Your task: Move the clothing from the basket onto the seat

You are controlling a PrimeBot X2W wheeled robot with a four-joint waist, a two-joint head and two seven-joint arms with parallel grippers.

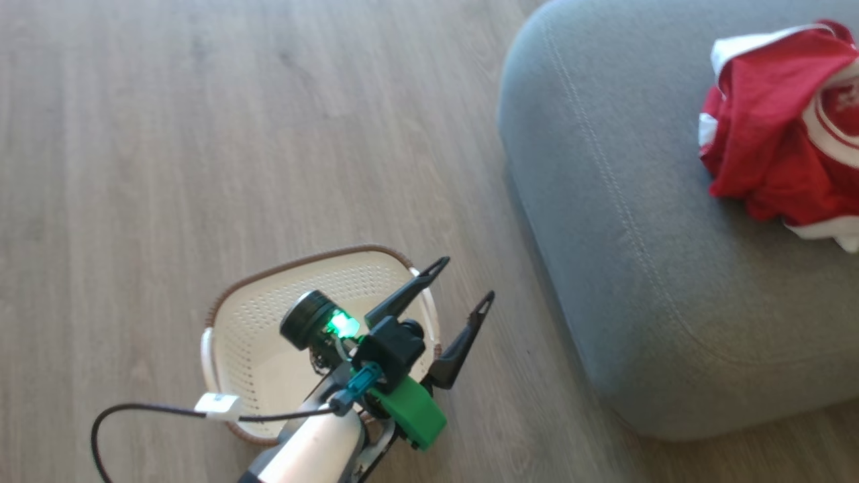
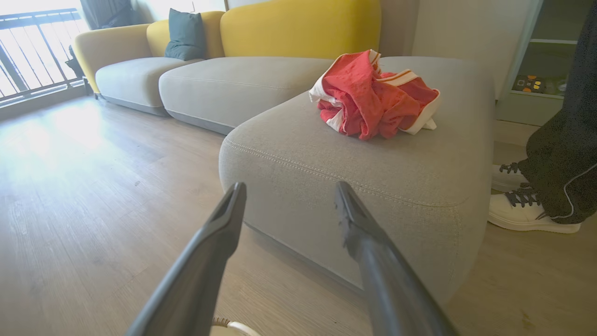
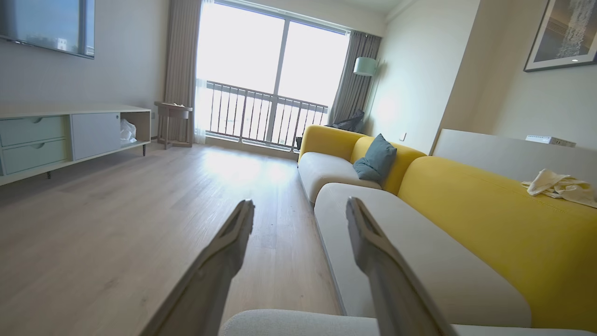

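Your left gripper (image 1: 469, 276) hangs wide open, holding nothing, over the right rim of the basket (image 1: 255, 322). Your right gripper (image 3: 300, 201) is spread wide and empty too. The clothing (image 1: 772, 147) lies crumpled on the seat (image 1: 624, 201), far right of it

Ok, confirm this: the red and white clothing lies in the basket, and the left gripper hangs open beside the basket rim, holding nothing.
Wrong in one point. The head view shows the red and white clothing lying on the grey seat, not in the basket. The left gripper does hang open beside the basket rim, holding nothing.
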